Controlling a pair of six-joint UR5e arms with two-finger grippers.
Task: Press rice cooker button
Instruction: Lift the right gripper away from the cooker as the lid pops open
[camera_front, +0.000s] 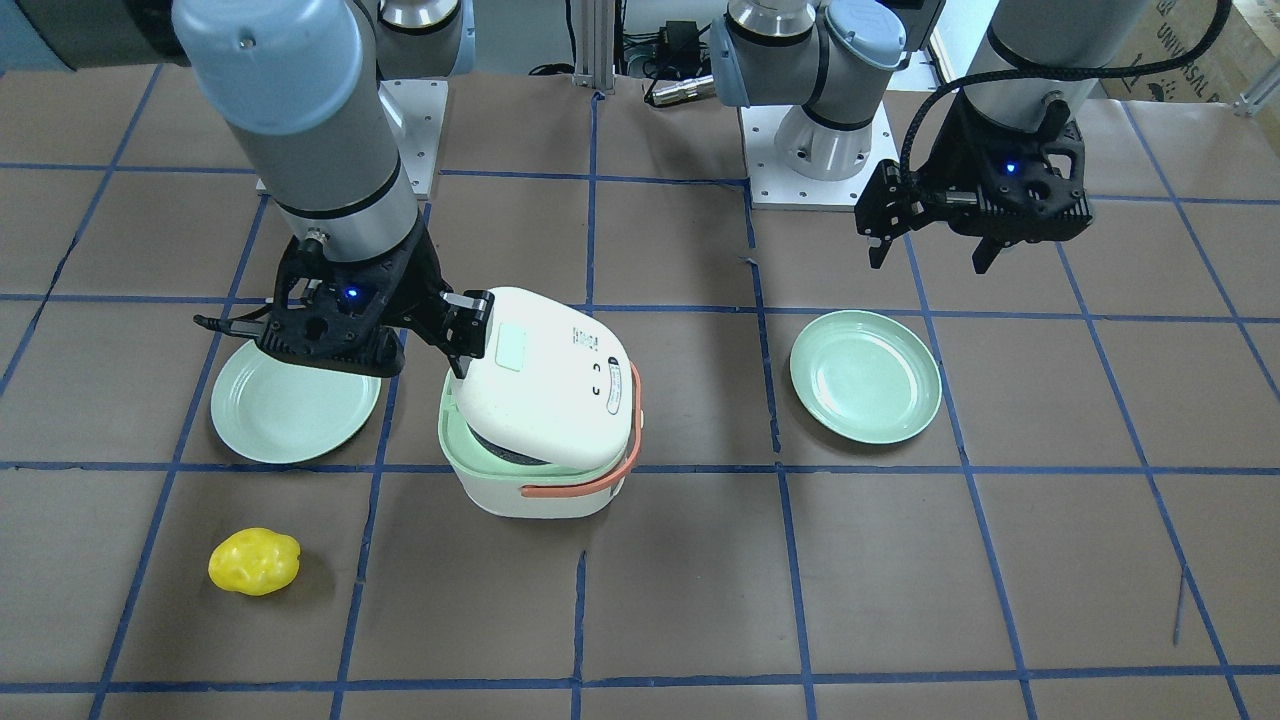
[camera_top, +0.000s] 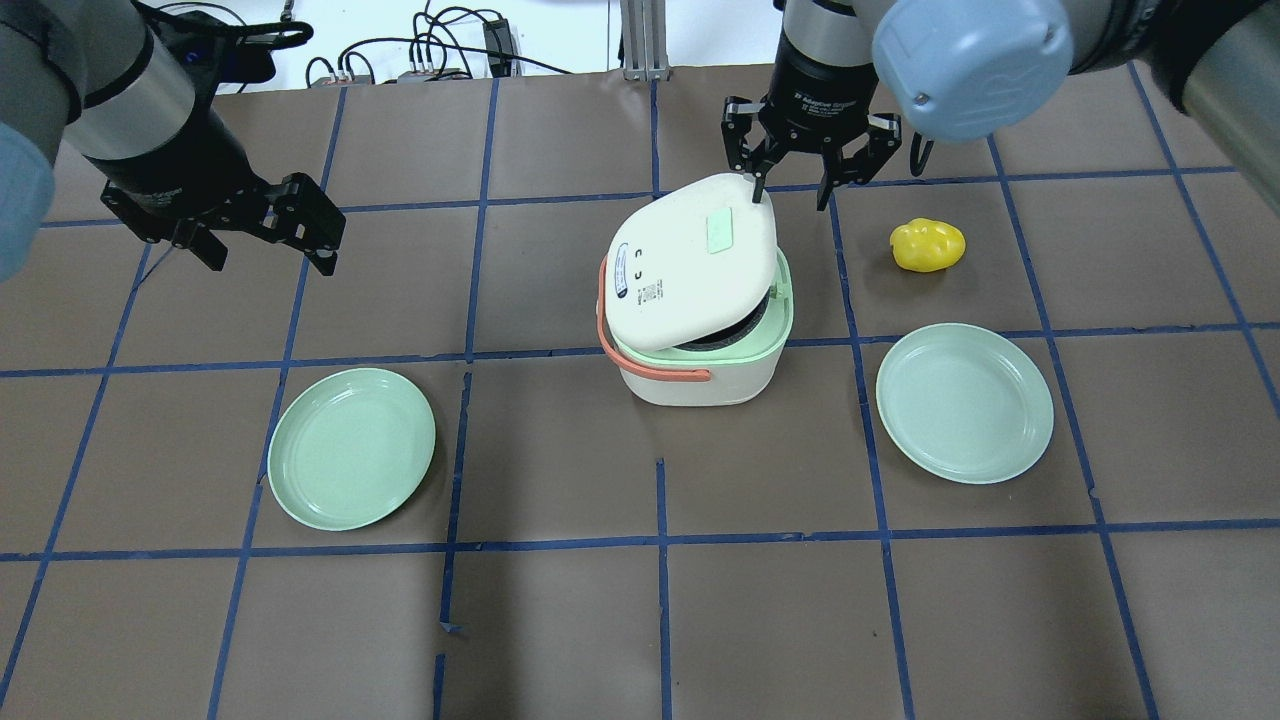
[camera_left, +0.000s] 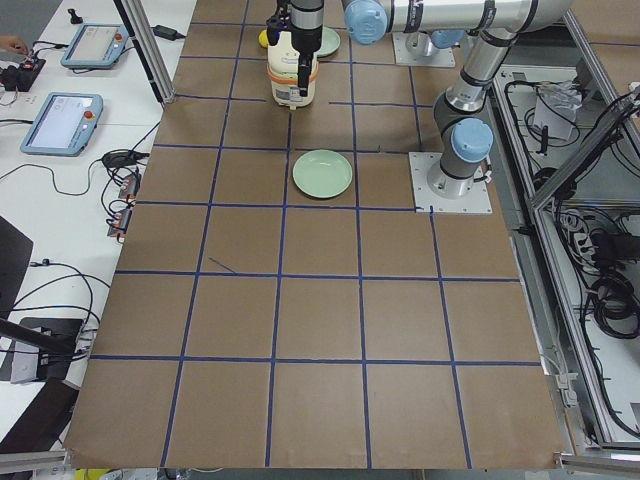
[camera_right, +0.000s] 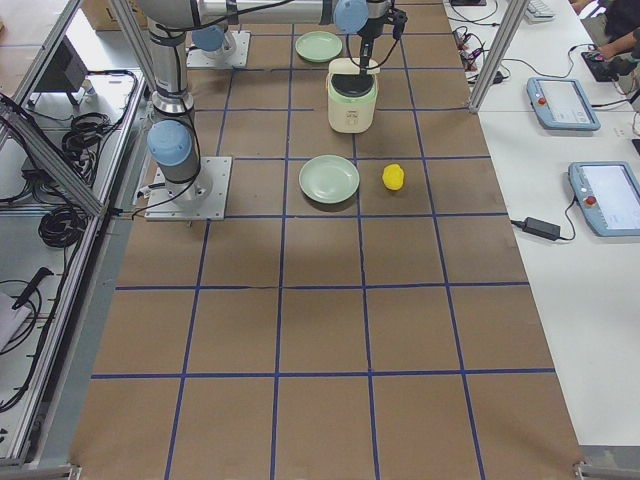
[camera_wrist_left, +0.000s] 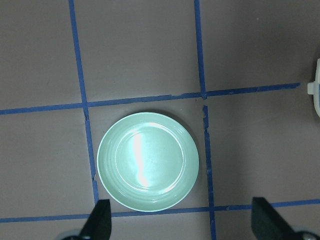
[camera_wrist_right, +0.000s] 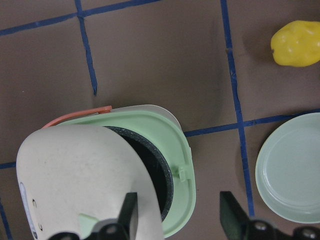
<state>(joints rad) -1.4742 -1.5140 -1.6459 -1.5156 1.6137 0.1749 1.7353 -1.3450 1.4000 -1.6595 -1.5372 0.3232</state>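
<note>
The white rice cooker (camera_top: 700, 330) with an orange handle stands mid-table. Its lid (camera_top: 690, 265) is tilted part open and shows the green rim (camera_wrist_right: 172, 150) and the dark inner pot. A pale green panel (camera_top: 720, 230) sits on the lid. My right gripper (camera_top: 790, 190) is open at the lid's far edge, with one fingertip (camera_top: 757, 188) at that edge; it also shows in the front-facing view (camera_front: 430, 350) and the right wrist view (camera_wrist_right: 180, 215). My left gripper (camera_top: 270, 255) is open and empty, held above the table far left of the cooker.
One green plate (camera_top: 352, 448) lies left of the cooker, below my left gripper's camera (camera_wrist_left: 148, 161). A second green plate (camera_top: 965, 402) lies to the right. A yellow pepper-like toy (camera_top: 928, 245) lies to the right of my right gripper.
</note>
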